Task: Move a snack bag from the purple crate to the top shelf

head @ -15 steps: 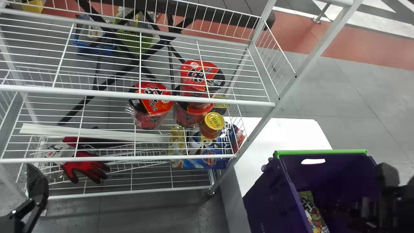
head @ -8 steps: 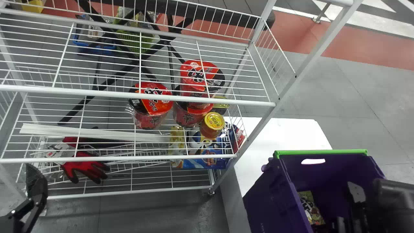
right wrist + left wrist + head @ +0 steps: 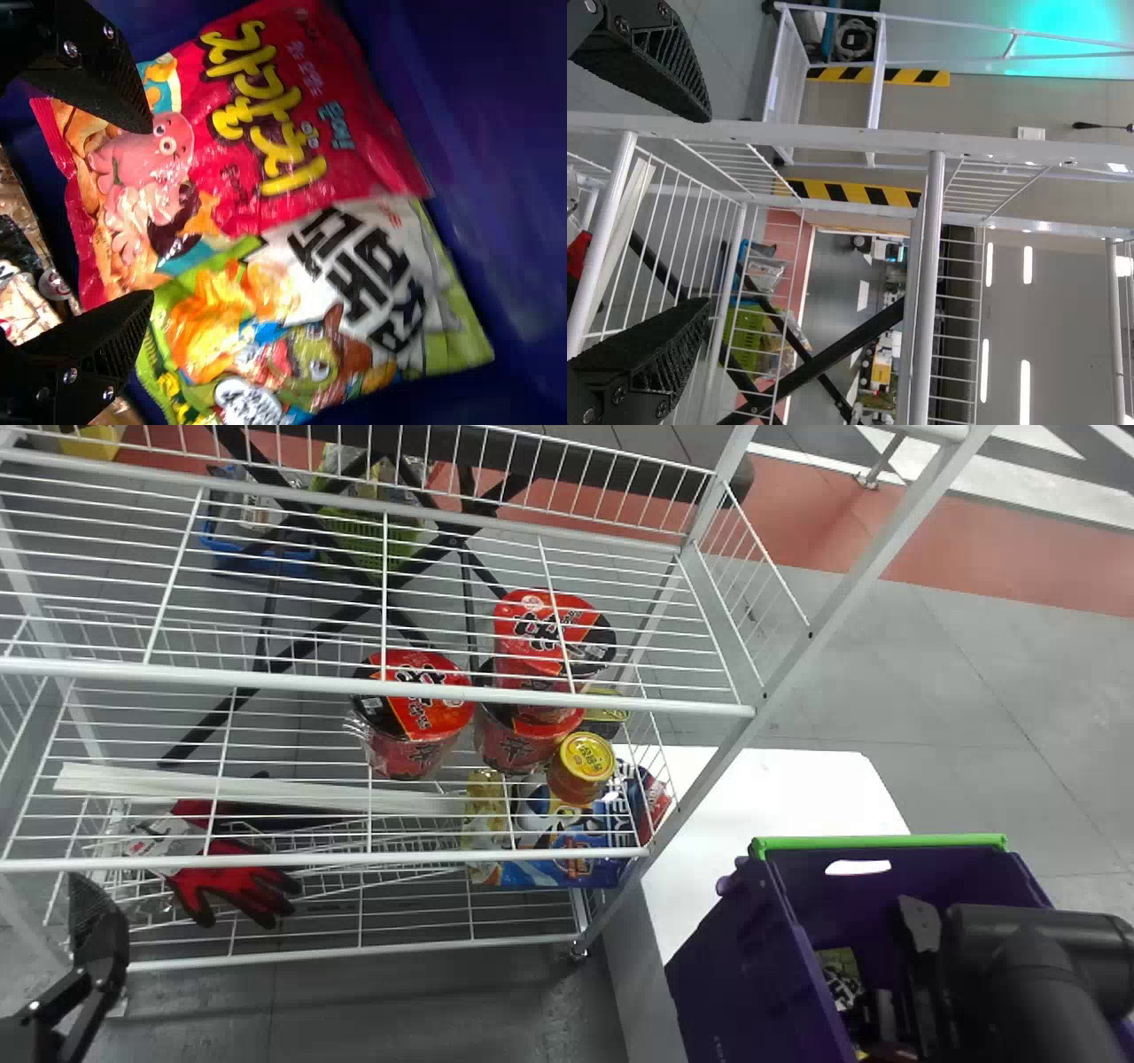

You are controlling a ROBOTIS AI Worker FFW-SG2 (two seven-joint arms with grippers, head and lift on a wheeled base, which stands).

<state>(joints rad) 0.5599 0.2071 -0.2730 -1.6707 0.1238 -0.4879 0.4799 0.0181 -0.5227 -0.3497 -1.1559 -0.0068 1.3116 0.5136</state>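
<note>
My right gripper (image 3: 895, 1010) reaches down into the purple crate (image 3: 718, 965), beside a snack bag (image 3: 838, 974) at the crate's left wall. In the right wrist view the right gripper (image 3: 133, 221) is open above a red snack bag (image 3: 257, 133) and a green and white snack bag (image 3: 328, 310), which lie side by side. Nothing is held between its fingers. My left gripper (image 3: 97, 957) waits at the lower left in front of the rack; in the left wrist view the left gripper (image 3: 704, 212) stands open and empty, facing the shelves. The upper shelf (image 3: 372, 682) is white wire.
Red noodle cups (image 3: 412, 713) and a yellow-lidded jar (image 3: 582, 766) stand on a lower shelf. Red gloves (image 3: 235, 881) and a blue package (image 3: 558, 859) lie lower down. A white table (image 3: 780, 788) is between rack and crate; the rack post (image 3: 762, 704) rises beside it.
My right arm has moved leftward and down within the crate, coming over the bags and covering more of the one at the left wall. The left arm has hardly moved.
</note>
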